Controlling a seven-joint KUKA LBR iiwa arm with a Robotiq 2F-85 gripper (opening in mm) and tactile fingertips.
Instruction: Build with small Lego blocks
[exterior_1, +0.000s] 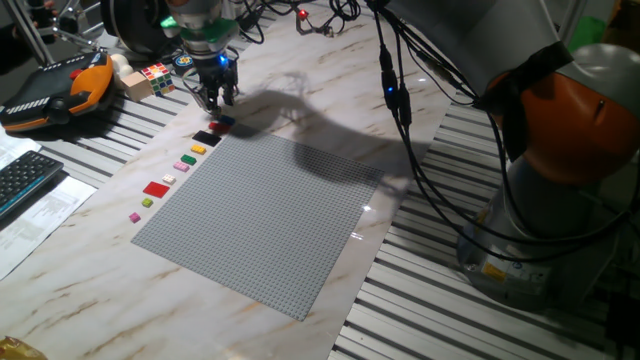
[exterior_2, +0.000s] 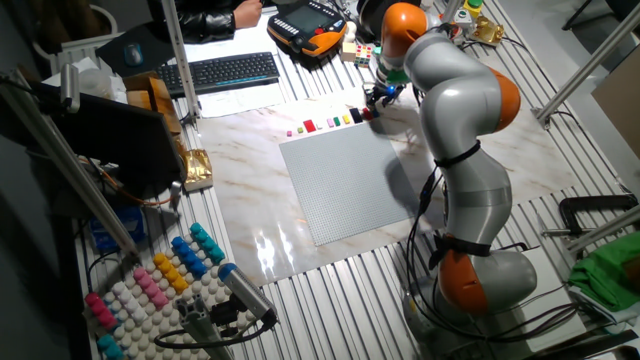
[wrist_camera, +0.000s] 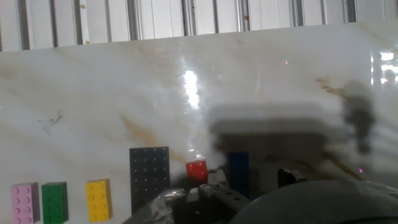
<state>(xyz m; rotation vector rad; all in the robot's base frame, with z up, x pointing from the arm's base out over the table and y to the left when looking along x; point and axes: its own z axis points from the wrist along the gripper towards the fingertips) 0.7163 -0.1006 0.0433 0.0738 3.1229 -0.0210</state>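
A KUKA arm (exterior_2: 455, 120) is reaching across a marble-patterned table (exterior_1: 330, 110), its gripper (exterior_1: 216, 97) hovering low over the far end of a row of small Lego blocks lying just off one edge of a large grey baseplate (exterior_1: 265, 215). The row is running along that edge: a blue block (wrist_camera: 238, 171) and a small red square (wrist_camera: 197, 170) nearest the fingers, then a black plate (wrist_camera: 149, 175), a yellow block (wrist_camera: 99, 200), a green block (wrist_camera: 55, 202) and a pink block (wrist_camera: 25, 203), all lying flat and apart from one another. Farther down the row, a larger red plate (exterior_1: 156, 188) is sitting with tiny pieces beside it. In the hand view, blurred finger hardware is filling the lower edge, directly over the blue block; the jaws are partly open. A Rubik's cube (exterior_1: 157, 76) and an orange-trimmed teach pendant (exterior_1: 55, 92) are resting behind the gripper, a keyboard (exterior_2: 227, 71) off to the side.
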